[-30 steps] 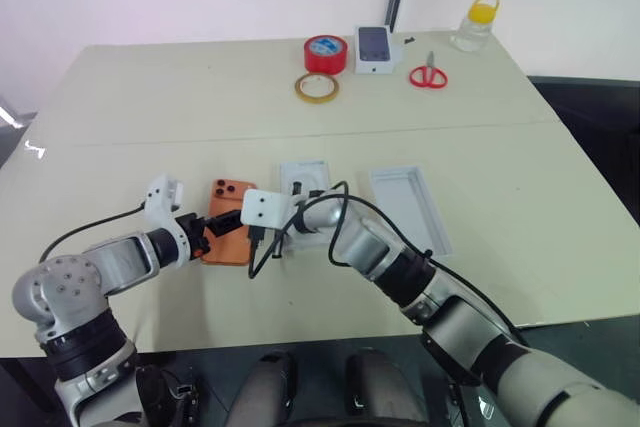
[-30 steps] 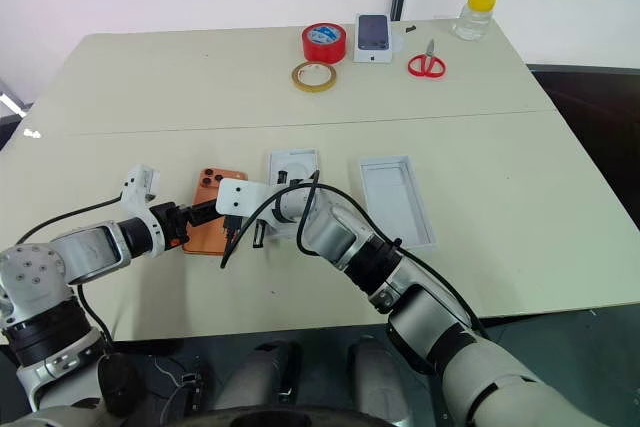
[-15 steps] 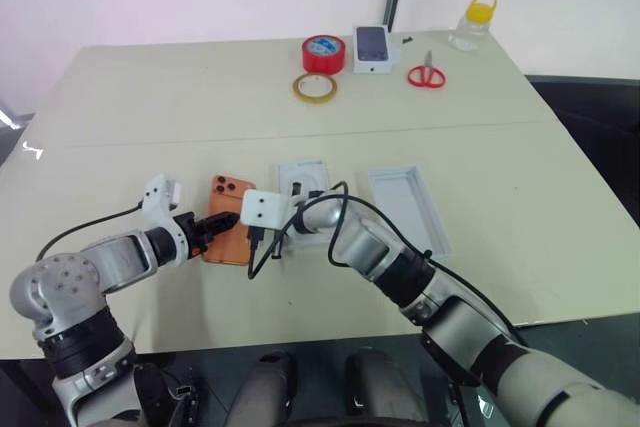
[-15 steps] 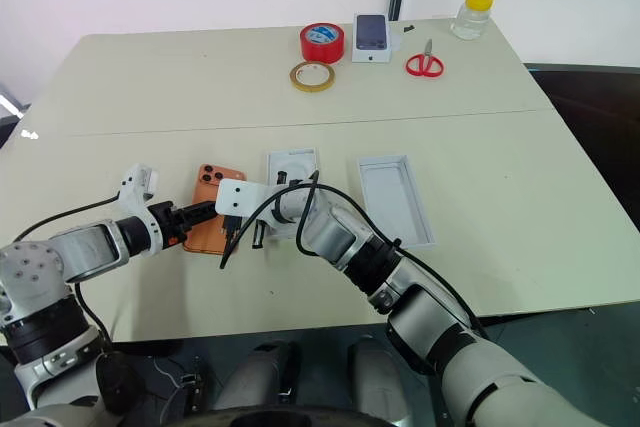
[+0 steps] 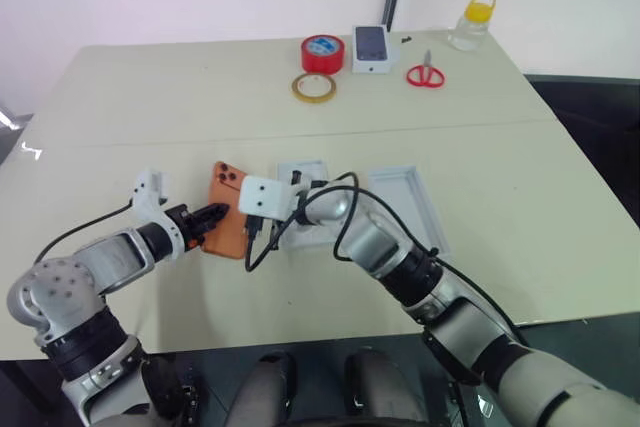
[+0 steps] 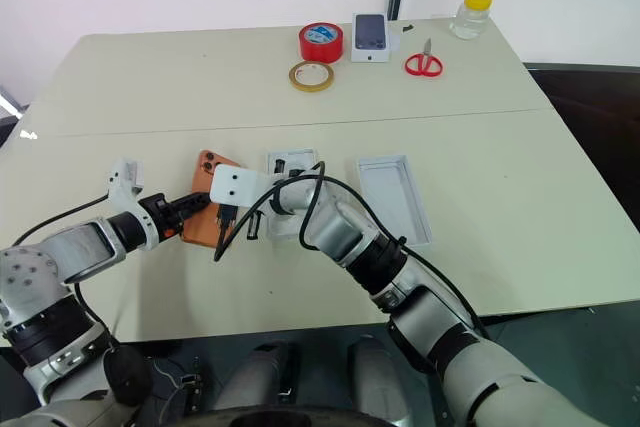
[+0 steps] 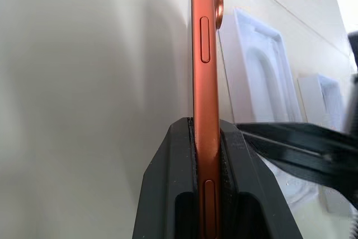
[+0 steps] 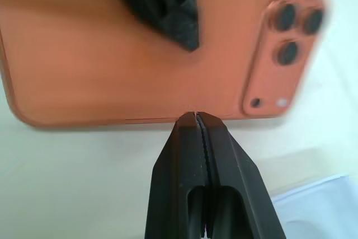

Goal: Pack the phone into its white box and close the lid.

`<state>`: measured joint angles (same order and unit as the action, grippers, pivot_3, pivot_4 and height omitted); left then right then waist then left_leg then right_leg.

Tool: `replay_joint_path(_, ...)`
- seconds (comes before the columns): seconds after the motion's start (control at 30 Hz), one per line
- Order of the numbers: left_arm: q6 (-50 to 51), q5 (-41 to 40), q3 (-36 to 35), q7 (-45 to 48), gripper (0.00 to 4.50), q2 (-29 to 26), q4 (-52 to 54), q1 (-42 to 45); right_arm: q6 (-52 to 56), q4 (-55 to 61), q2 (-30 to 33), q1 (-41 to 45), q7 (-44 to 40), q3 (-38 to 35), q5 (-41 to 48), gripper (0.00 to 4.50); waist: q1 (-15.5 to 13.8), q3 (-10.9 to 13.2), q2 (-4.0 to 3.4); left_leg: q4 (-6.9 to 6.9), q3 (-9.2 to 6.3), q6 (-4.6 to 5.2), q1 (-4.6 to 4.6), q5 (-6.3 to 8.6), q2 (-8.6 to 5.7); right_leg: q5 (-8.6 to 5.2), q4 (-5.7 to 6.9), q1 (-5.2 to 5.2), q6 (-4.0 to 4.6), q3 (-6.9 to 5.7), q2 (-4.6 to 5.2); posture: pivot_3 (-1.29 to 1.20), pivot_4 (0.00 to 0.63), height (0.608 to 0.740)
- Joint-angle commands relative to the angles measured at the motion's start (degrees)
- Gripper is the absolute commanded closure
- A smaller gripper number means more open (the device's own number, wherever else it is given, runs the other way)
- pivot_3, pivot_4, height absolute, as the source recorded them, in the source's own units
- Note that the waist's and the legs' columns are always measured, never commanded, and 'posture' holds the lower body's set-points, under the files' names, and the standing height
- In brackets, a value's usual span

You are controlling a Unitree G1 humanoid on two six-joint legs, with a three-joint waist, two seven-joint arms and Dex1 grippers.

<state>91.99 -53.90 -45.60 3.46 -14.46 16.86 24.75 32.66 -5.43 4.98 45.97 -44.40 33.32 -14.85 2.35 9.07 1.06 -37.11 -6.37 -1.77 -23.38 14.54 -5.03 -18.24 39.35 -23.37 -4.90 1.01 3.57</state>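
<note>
The left end effector (image 5: 212,215) is clamped on one long edge of the phone (image 5: 228,223), tilted up off the tabletop (image 5: 150,107). The right end effector (image 8: 197,117), fingers pressed together and empty, sits at the opposite edge. That thin edge grip could slip or twist, dropping the phone short. Beyond lie a white insert (image 5: 303,217) and a white tray (image 5: 412,205).

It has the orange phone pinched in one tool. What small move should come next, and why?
Probably lift the phone a little more and carry it toward the white insert. The left tool is shut on its edge, it is tilted up, and the shut right tool merely touches it.
</note>
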Motion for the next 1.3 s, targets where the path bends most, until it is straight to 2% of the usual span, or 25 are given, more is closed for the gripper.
replay_joint_path(0.03,0.35,-3.78,-4.76,-2.03,4.48,2.05,1.79,4.87,4.00,10.19,2.18,1.01,-2.46,-5.05,3.24,4.50,-0.44,0.00,0.04,-0.01,-0.02,0.00,-0.03,0.00,-0.01,0.00,-0.03,0.00,0.00,-0.03,0.01,0.00,0.150,0.740)
replay_joint_path(0.2,0.51,-9.43,-7.81,-9.36,4.48,11.61,1.83,9.25,7.83,21.63,10.88,-1.88,-7.19,-9.97,7.80,4.50,-1.48,-0.01,0.09,-0.01,-0.02,0.03,-0.03,0.02,-0.04,0.00,-0.19,0.09,-0.01,-0.04,0.06,0.00,0.150,0.740)
replay_joint_path(0.3,0.51,-11.81,-4.28,-13.68,4.48,18.03,2.60,8.57,6.59,25.08,18.33,-4.67,-9.65,-11.87,8.82,4.50,-1.68,0.02,0.16,-0.01,-0.01,0.04,-0.04,0.03,-0.05,0.00,-0.21,0.12,-0.02,-0.04,0.07,0.00,0.150,0.740)
replay_joint_path(0.5,-0.46,-13.02,-1.14,-19.26,4.48,25.88,1.10,6.30,3.05,25.28,28.50,-9.31,-11.05,-14.00,9.67,4.50,-1.20,0.08,0.26,0.02,0.05,0.05,-0.03,0.04,0.01,0.01,-0.16,0.07,-0.03,0.00,0.01,0.00,0.150,0.740)
replay_joint_path(0.67,-5.16,-12.02,2.27,-21.99,4.48,27.55,-1.32,4.94,2.47,25.15,31.98,-11.78,-9.90,-14.81,9.44,4.50,-1.63,0.10,0.29,0.00,0.06,0.05,-0.02,0.04,0.01,0.01,-0.13,0.08,-0.03,0.03,-0.01,0.00,0.150,0.740)
replay_joint_path(0.9,-11.54,-14.45,6.69,-23.64,4.48,29.30,-5.11,3.88,1.63,25.84,32.96,-12.95,-9.95,-15.08,10.71,4.50,-1.90,0.13,0.34,-0.01,0.05,0.04,-0.02,0.03,-0.01,0.01,-0.18,0.11,-0.03,0.02,0.02,0.00,0.150,0.740)
replay_joint_path(1.23,-17.28,-18.17,13.87,-24.76,4.48,26.81,-8.12,1.18,0.85,25.30,32.92,-13.04,-9.78,-15.37,12.40,4.50,-1.75,0.13,0.35,-0.01,0.06,0.05,-0.02,0.03,0.00,0.01,-0.19,0.11,-0.03,0.02,0.01,0.00,0.150,0.740)
replay_joint_path(1.3,-18.29,-19.05,14.64,-24.82,3.50,26.16,-8.78,0.83,0.95,25.30,32.77,-13.02,-9.63,-15.36,12.51,4.50,-1.78,0.13,0.35,0.00,0.05,0.04,-0.02,0.03,0.00,0.01,-0.19,0.10,-0.03,0.02,0.01,0.00,0.150,0.740)
